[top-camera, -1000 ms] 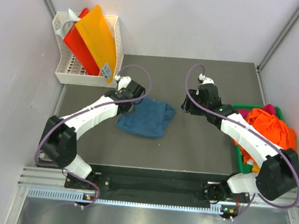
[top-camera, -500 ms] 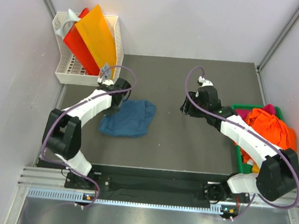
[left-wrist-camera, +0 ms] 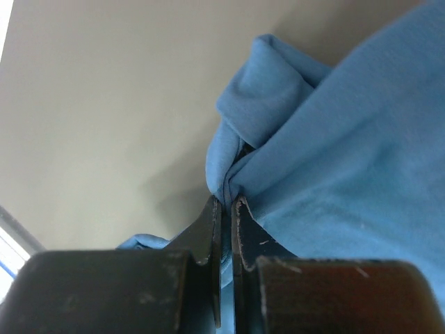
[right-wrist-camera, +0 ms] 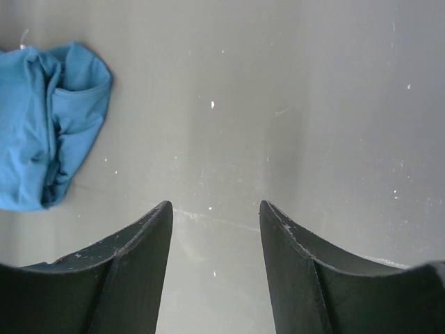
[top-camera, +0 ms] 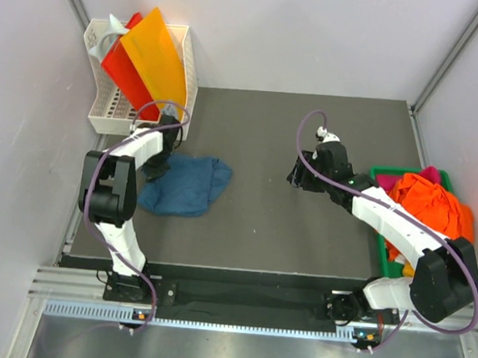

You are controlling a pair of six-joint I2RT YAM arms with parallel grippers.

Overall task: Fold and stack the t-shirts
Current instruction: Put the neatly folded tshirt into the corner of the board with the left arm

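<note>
Top view, left side: the left gripper [top-camera: 157,170] is at the left edge of a folded dark teal-blue cloth t-shirt [top-camera: 186,185]; the shirt lies on the left part of the dark grey table mat [top-camera: 260,223], near the white plastic lattice basket [top-camera: 110,117]

Top view, right side: the right gripper [top-camera: 297,177] hangs over bare mat, well apart from that shirt; a bright orange cloth t-shirt [top-camera: 433,204] is heaped in the green plastic tray [top-camera: 385,170] at the right edge; a magenta-pink cloth t-shirt [top-camera: 430,172] shows at the tray's far rim

Left wrist: the left gripper [left-wrist-camera: 226,207] has its fingers pressed together, pinching a bunched fold of the teal-blue shirt [left-wrist-camera: 348,160]; the cloth spreads away to the right

Right wrist: the right gripper [right-wrist-camera: 215,209] has its fingers spread with only mat [right-wrist-camera: 313,104] between them; the teal-blue shirt [right-wrist-camera: 42,132] lies folded at the far left
</note>
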